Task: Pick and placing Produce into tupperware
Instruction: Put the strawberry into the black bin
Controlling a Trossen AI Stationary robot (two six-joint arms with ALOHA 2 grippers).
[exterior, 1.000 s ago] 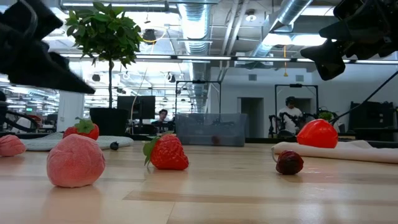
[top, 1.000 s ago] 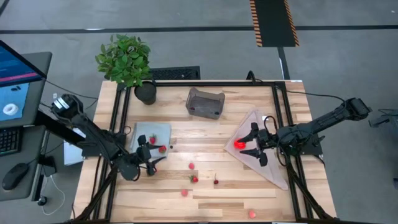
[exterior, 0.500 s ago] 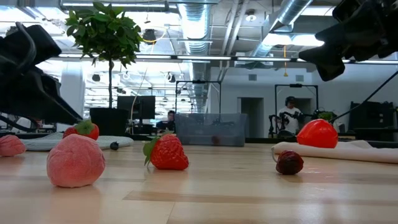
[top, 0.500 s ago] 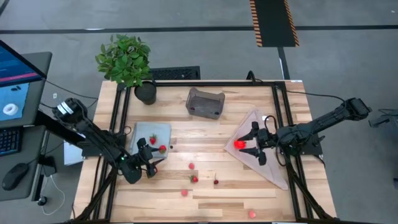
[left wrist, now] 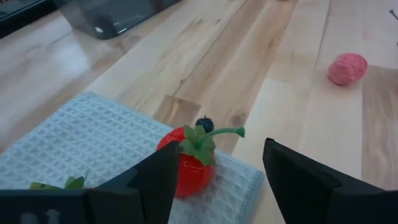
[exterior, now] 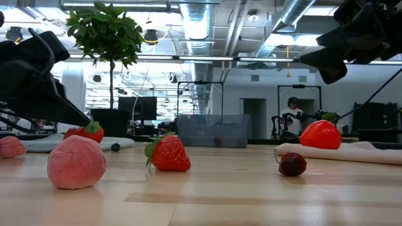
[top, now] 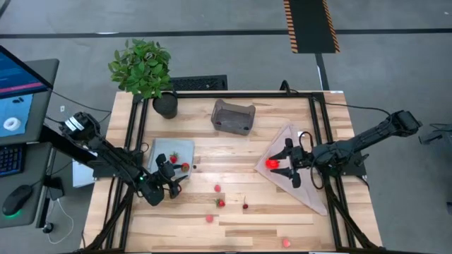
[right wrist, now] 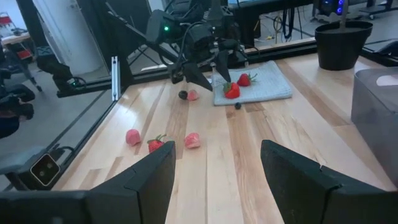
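1. red strawberry [left wrist: 186,163] with a green stalk is sitting at the corner of the pale woven mat [top: 174,149]; the left gripper [left wrist: 214,177] is hovering over it with fingers [left wrist: 155,180] spread apart on either side, holding nothing. risk: the berry is lying right at the mat's edge, so an uneven close could be nudging it off onto the wood.
2. grey tub [top: 233,116] is standing well apart from that berry, toward the back of the table; risk: a long carry is giving a round, smooth fruit time to slip from a shallow pinch.
3. second strawberry [top: 173,158] is lying near the first on the mat; risk: a finger could be catching it on the way down.
4. right gripper [top: 287,168] is waiting over the triangular cloth [top: 300,176], fingers open and empty, just beside the large red fruit [top: 271,163]; risk: the loose cloth could be bunching or dragging under a finger.
5. loose berries [top: 220,202] are lying scattered on the bare wood; risk: a low sweep could be rolling them toward the table edge.
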